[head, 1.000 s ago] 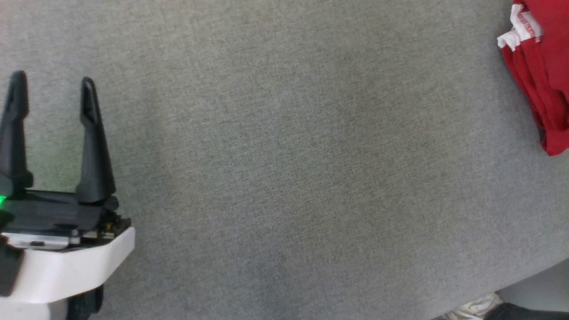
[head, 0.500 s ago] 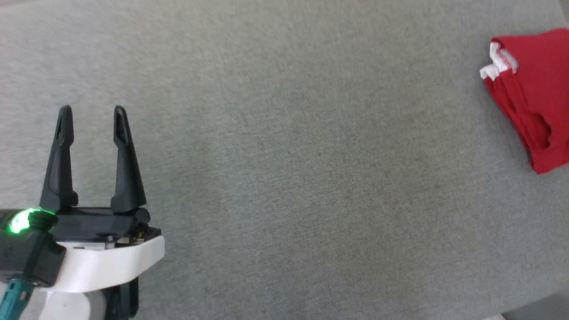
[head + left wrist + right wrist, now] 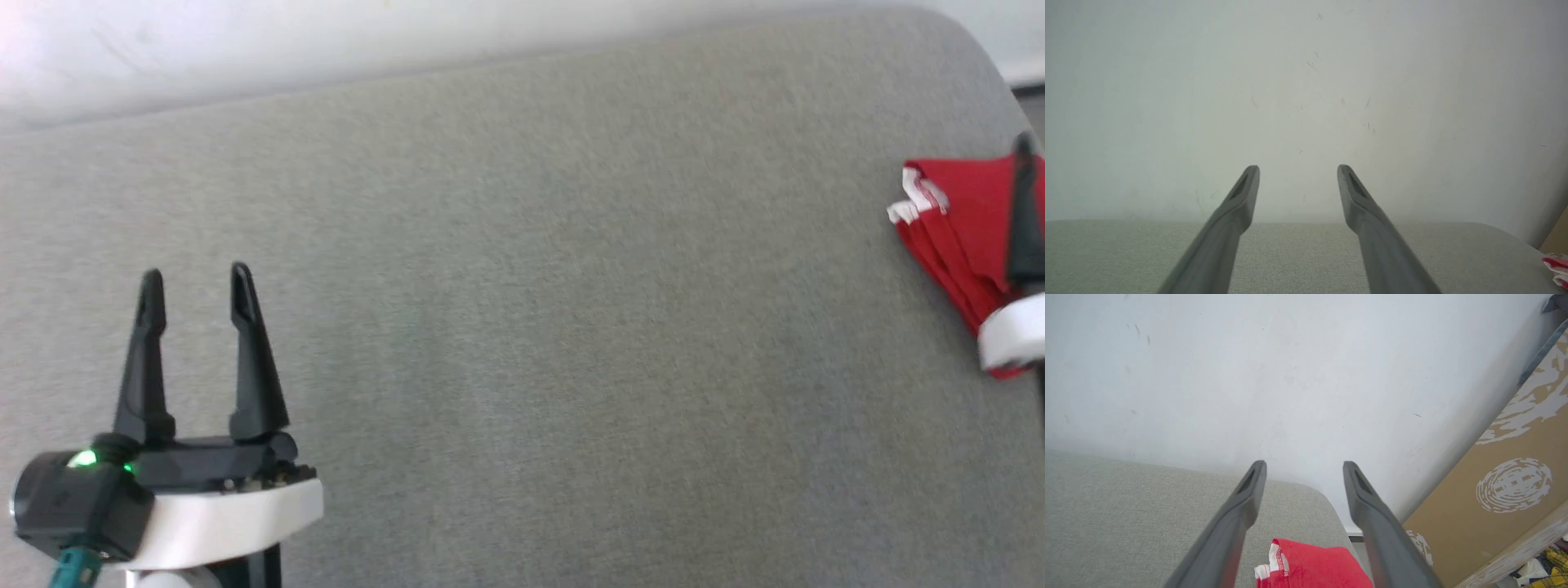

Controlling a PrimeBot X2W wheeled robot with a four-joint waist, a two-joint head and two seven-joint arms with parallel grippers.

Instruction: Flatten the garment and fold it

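Right hand [image 3: 1303,469] partly hides the frame-cropped garment [image 3: 1314,563].

No legible text, number or brand anywhere. Brown board [image 3: 1457,514], right of the garment [image 3: 1314,565]: worn white print, one round stamp-like mark [image 3: 1514,485], too broken up to read. On the garment itself only red folds and a white edge band show, with no readable lettering.

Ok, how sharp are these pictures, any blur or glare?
Head view: slightly smeared, wall washed out at the upper left. Left wrist view: even light, left gripper soft-edged. Right wrist view: right gripper blurry, garment stitching fairly sharp.
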